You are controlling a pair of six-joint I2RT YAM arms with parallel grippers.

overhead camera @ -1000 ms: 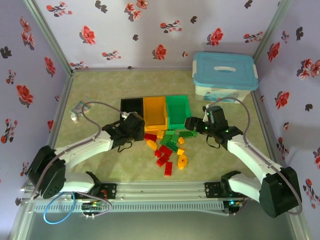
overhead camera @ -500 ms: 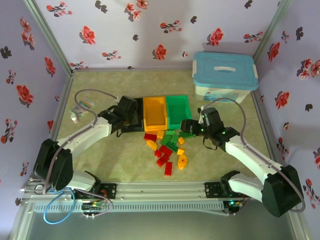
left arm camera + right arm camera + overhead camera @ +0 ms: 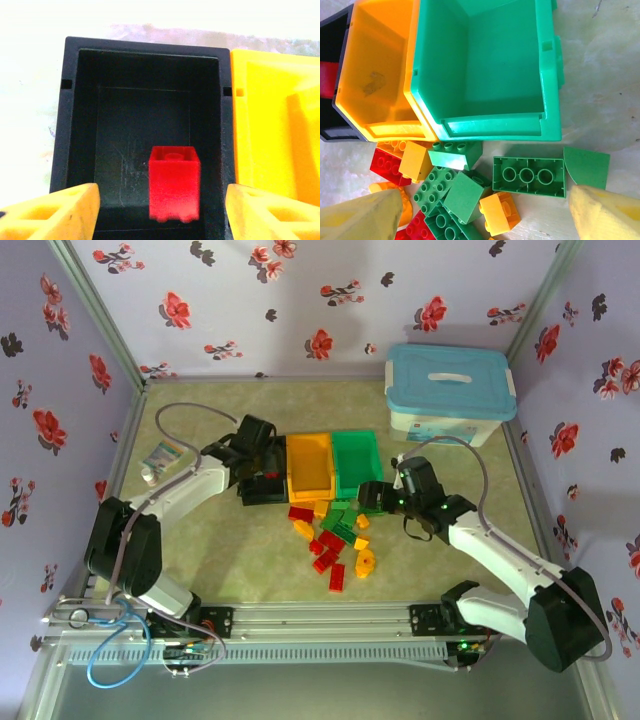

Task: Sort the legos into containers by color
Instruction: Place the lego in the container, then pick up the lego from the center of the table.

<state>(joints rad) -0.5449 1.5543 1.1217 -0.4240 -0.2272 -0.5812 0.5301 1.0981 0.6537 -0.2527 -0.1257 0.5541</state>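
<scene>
Seen from above, the left gripper point(image 3: 262, 462) is held over the black bin point(image 3: 262, 492), and the right gripper point(image 3: 372, 494) over the loose legos point(image 3: 335, 535) beside the green bin point(image 3: 355, 462).

At the left wrist, the jaws are spread and empty, and a blurred red brick point(image 3: 174, 182) is seen inside the black bin.

At the right wrist, the jaws are wide and empty. A yellow brick point(image 3: 500, 212) could be pinched along with the crowded green ones.

No writing can be read.

Ranged abreast: black bin point(image 3: 74, 125), orange-yellow bin point(image 3: 309, 462), green bin point(image 3: 356, 465). Held one red brick point(image 3: 174, 182) in black. Showed mixed legos point(image 3: 335, 530) heaped just in front.
</scene>
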